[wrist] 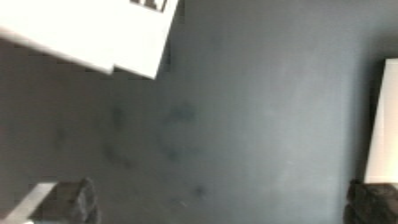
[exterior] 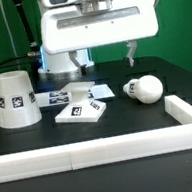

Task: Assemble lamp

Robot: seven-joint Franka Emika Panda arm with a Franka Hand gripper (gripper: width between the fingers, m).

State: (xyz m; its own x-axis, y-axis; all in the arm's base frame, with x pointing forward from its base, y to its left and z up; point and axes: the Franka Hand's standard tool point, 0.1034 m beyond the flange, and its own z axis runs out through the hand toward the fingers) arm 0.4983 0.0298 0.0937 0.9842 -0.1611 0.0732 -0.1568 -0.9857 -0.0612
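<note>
The flat square stepped base (exterior: 83, 108) lies on the black table at the middle. The bulb (exterior: 144, 89) lies on its side to the exterior view's right of the base. The cup-shaped shade (exterior: 16, 99) stands wide end down at the exterior view's left. My gripper (exterior: 107, 53) hangs open and empty above the table, in front of the gap between base and bulb. In the wrist view the gripper (wrist: 214, 205) has its fingers (wrist: 54, 200) spread wide over bare tabletop. A tagged white corner, probably the base (wrist: 89, 35), shows at one edge. A white strip (wrist: 388, 110) at the other edge is too cropped to name.
The marker board (exterior: 68, 91) lies flat behind the base. Long white bars form a wall along the front (exterior: 93, 153) and the exterior view's right (exterior: 187, 109). The arm's white mount (exterior: 63, 59) stands at the back.
</note>
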